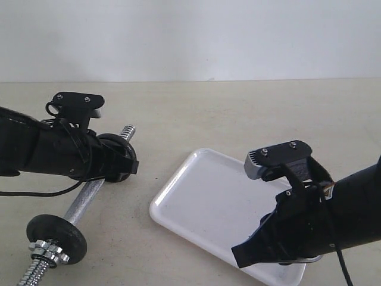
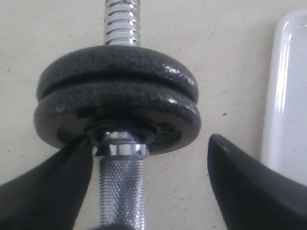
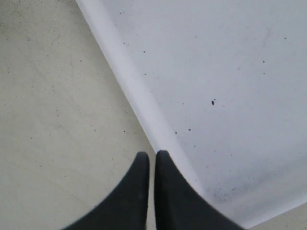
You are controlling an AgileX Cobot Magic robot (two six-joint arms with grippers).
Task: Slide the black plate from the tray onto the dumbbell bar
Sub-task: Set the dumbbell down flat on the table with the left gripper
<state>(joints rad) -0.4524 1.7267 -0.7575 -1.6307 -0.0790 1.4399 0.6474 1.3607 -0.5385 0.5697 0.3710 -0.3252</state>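
Note:
The dumbbell bar [image 1: 88, 198] lies on the table at the left, its knurled chrome grip [image 2: 121, 191] running between my left fingers. Two black plates [image 2: 117, 103] sit pressed together on its far threaded end; I cannot tell which one came from the tray. My left gripper [image 2: 149, 146] is open, straddling the bar just behind those plates [image 1: 114, 143]. The white tray [image 1: 202, 196] holds nothing that I can see. My right gripper [image 3: 152, 154] is shut and empty, hovering at the tray's near rim [image 3: 139, 96], low on the right in the exterior view [image 1: 241, 256].
A third black disc [image 1: 56, 237] and a silver star nut [image 1: 46, 250] sit on the bar's near end. The tray's edge [image 2: 288, 96] lies close beside the loaded end. Beige tabletop stretches behind, with a white wall beyond.

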